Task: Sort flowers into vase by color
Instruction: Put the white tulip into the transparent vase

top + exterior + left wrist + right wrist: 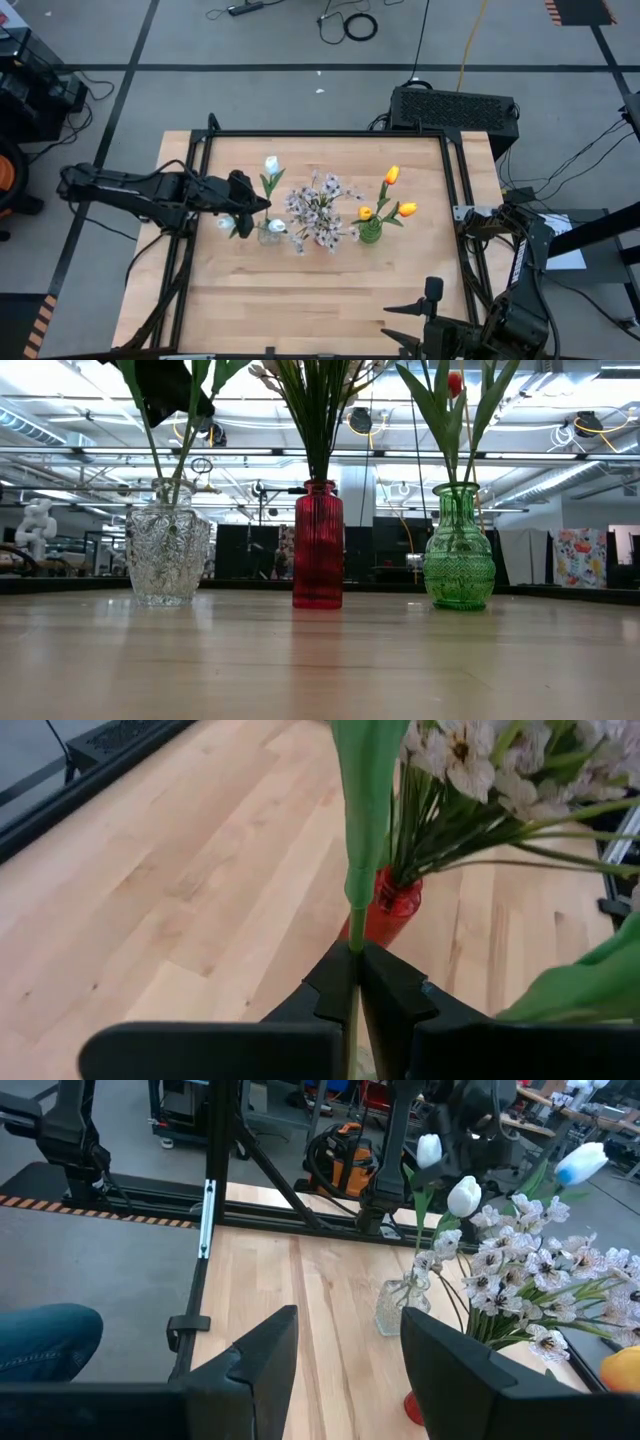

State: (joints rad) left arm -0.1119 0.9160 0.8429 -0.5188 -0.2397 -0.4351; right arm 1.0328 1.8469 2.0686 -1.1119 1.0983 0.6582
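Observation:
Three vases stand in a row mid-table. The clear vase (270,232) (168,555) holds white tulips (271,165) (465,1195). The red vase (322,232) (318,545) holds pale pink-white blossoms (320,205). The green vase (370,232) (459,550) holds orange-yellow tulips (391,175). My left gripper (243,196) (356,965) hovers just left of and above the clear vase, shut on a tulip stem. My right gripper (430,298) (345,1350) waits open near the table's near-right edge. My left gripper pinches a green tulip stem (355,915) between its two fingers (335,975), coming slanted down from the table's left and lying across it. The stem stands nearly upright and rises past the fingers into a broad leaf (365,780). Below the gripper, stems (150,445) run down into the clear vase.
A black frame (330,134) runs round the wooden table top. Bare wood lies in front of the vases toward the near edge (320,300). A black box (455,108) sits behind the far-right corner. A person's leg in blue jeans (45,1345) shows beside the table.

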